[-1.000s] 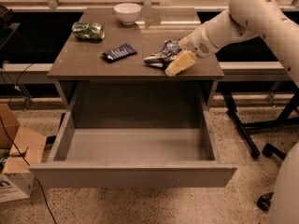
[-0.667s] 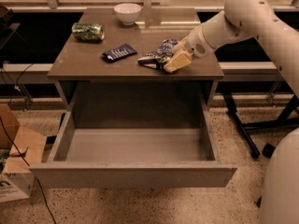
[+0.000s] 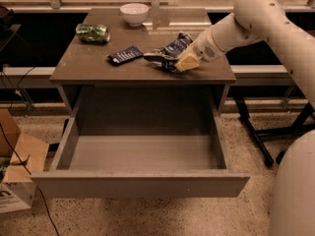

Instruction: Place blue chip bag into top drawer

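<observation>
While the top drawer [image 3: 142, 185] stands pulled out toward 6 o'clock, front panel well past the desk [image 3: 83, 68] front edge, its bare grey floor shows wall to wall. Blue chip bag [image 3: 165, 53]: over the desk top toward 3 o'clock, near the front edge; resting or lifted, cannot tell. Hand [image 3: 186, 62] at the bag's right end, fingers closed on it; arm [image 3: 236, 28] enters from 2 o'clock. Dark-blue packet [image 3: 124, 55] near the bag's 9 o'clock side, apart. Crushed green can [image 3: 92, 32] at 10 o'clock. White bowl [image 3: 134, 13] at 12 o'clock by the back edge; contents not visible.
</observation>
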Available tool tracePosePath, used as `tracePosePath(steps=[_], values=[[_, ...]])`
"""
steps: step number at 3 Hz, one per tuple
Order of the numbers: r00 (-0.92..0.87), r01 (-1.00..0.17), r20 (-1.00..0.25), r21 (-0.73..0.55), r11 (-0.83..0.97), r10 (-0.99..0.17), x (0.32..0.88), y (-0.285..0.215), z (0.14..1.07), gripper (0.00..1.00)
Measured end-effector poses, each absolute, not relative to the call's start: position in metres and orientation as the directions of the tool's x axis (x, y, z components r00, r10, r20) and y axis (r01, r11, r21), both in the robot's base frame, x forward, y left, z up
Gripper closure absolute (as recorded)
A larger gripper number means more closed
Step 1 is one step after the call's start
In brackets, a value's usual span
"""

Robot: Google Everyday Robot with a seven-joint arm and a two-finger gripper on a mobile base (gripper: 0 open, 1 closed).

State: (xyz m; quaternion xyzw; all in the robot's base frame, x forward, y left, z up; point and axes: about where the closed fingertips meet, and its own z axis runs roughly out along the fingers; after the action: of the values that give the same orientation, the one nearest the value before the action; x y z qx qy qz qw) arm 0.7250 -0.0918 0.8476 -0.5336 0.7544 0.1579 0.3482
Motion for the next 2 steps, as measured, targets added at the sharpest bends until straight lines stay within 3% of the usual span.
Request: tracePosePath(steps=[2], values=[[-0.048,-0.93,-0.714,-0.223,0.292,-0.698,0.702,-0.065,0.893,1.0]])
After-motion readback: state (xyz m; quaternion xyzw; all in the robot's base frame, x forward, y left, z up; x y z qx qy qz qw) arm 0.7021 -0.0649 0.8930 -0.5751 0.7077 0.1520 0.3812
